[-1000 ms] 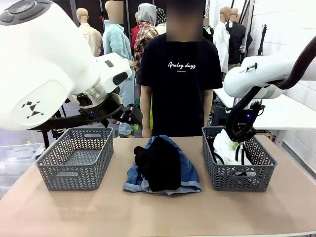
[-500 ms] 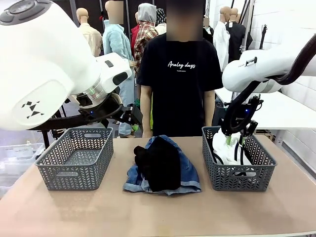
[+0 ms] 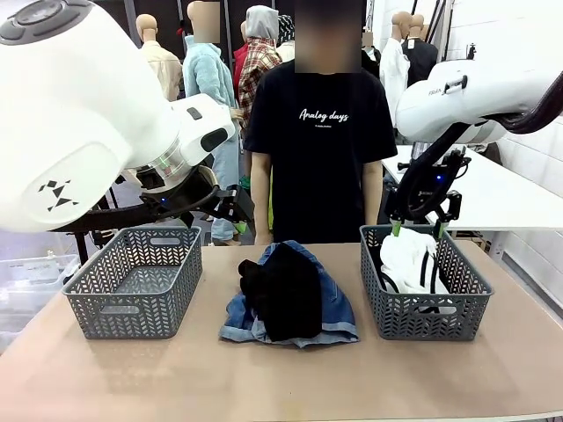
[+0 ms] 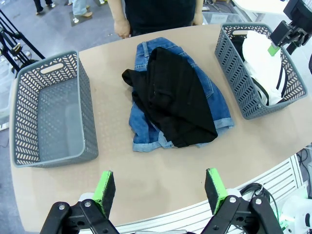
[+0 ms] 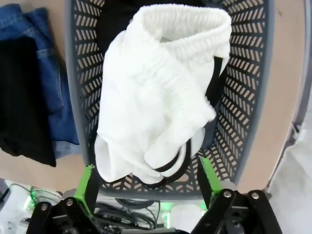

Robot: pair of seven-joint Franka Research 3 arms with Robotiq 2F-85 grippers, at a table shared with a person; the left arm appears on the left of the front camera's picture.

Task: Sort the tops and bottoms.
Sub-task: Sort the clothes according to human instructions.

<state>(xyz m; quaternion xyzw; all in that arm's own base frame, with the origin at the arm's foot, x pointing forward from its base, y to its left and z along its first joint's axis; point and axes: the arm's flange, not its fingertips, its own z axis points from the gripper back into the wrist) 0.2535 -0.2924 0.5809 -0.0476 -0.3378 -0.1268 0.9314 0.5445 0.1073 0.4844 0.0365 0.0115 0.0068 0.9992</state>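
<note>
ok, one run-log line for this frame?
right pincer: open, above white garment in right basket | left pincer: open, above table | black top: lying on denim bottoms, mid-table

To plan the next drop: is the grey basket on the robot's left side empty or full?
Empty. The left basket has a bare grey floor in the left wrist view; no garment lies inside.

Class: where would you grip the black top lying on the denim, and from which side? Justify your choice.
Probably the bunched lobe of the black top that spills past the denim bottoms, pinched from straight above. The top lies bunched with that lobe raised, and there the fingers would likely catch no denim.
</note>
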